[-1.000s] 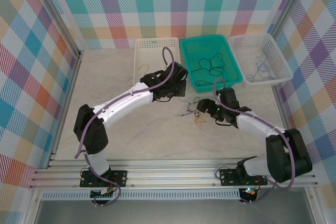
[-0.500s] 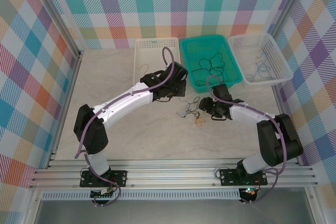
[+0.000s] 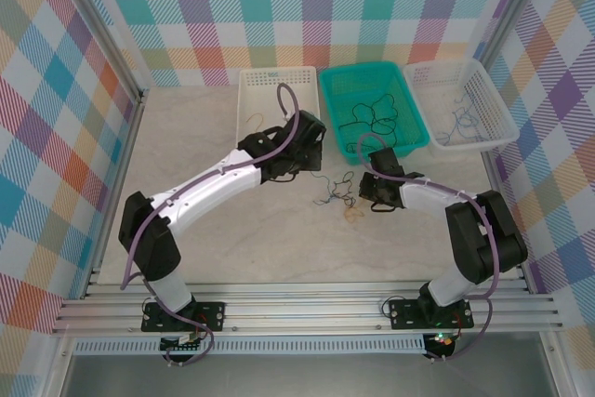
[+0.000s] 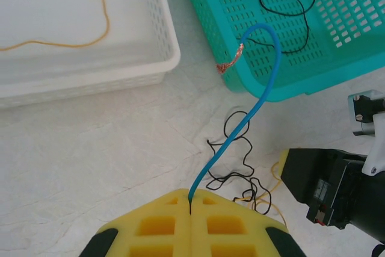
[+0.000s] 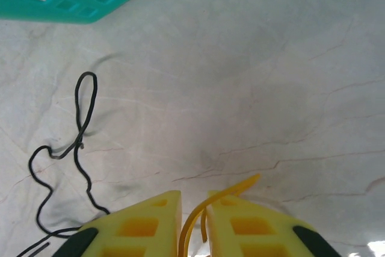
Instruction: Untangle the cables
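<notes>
Three baskets: a white slatted plastic basket (image 3: pixel 279 71), a teal mesh plastic basket (image 3: pixel 363 67) and a second white slatted basket (image 3: pixel 474 143) stood in a row at the far side of the pale marbled table (image 3: pixel 204 230).
Left pincer (image 4: pixel 191 203): its yellow jaws were pressed together on a thin limp blue cable (image 4: pixel 240 127).
Right pincer (image 5: pixel 194 200): its jaws stood a narrow gap apart with a flat orange-tan cable (image 5: pixel 231 188) running between them. Whether it was truly pinched could not be told.
Tangle: a thin black cable (image 4: pixel 237 161) lay looped on the table between the two pincers, just beyond the left one's tips and just beside the right one.
Blue cable's axis: it ran from the left jaws away towards the teal basket, its stripped copper end curling by the rim.
Nearer arm: the right, by judgement, sat closer to the knot.
Coming move: it likely turned on bringing the two pincers towards each other, over the black loops between them.
</notes>
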